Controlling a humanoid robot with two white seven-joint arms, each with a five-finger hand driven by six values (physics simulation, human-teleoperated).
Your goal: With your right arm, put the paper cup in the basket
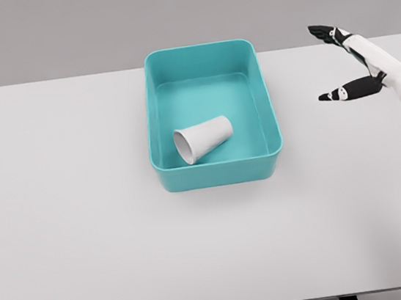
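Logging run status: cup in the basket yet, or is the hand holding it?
Looks done: the paper cup lies on its side inside the teal basket. In hand: nothing; the right hand is open, off to the basket's right above the table. Left: nothing apparent.

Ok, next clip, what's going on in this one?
A white paper cup lies on its side inside the teal basket on the white table, mouth toward the near-left. The robot's right hand is off to the right of the basket, fingers spread, holding nothing. The left arm is not in view.
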